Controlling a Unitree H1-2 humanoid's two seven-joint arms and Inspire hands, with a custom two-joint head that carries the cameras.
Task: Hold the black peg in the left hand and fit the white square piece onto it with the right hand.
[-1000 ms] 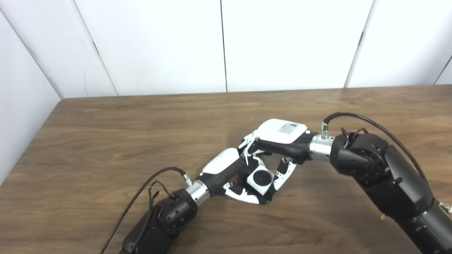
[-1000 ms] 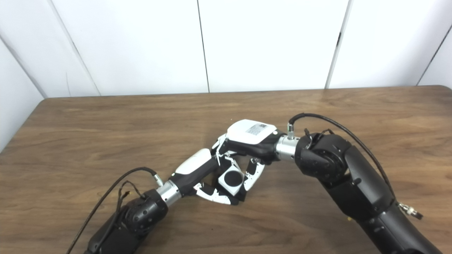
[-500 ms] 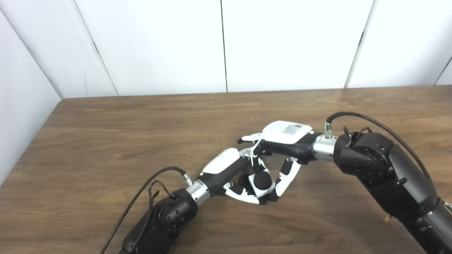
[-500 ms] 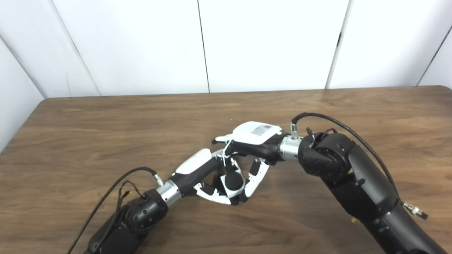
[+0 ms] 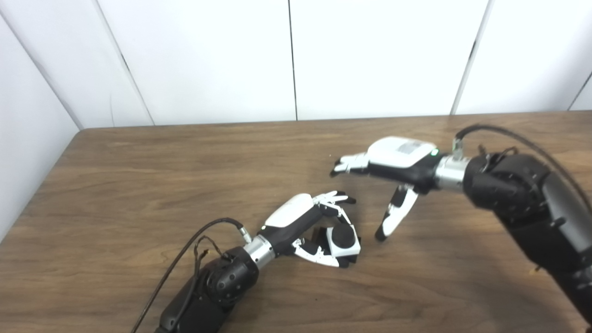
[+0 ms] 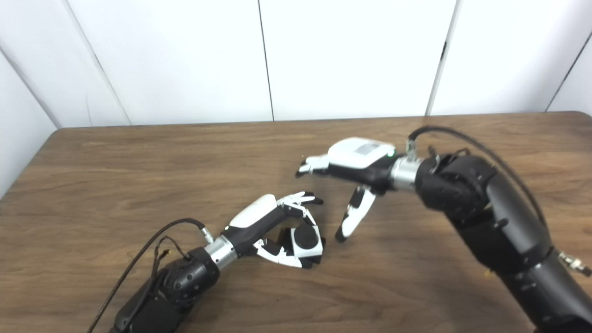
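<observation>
White wall panels stand behind a brown wooden bench (image 5: 138,185). Low near the middle of the bench, the left robot hand (image 5: 319,229) is curled around the black peg (image 5: 341,233), whose round end shows through the white square piece (image 5: 343,241) seated on it. The fingers wrap the block from above and below. To the right and apart from it, the right robot hand (image 5: 393,173) hangs above the bench holding nothing, fingers spread wide, some pointing left and one hanging down toward the wood.
</observation>
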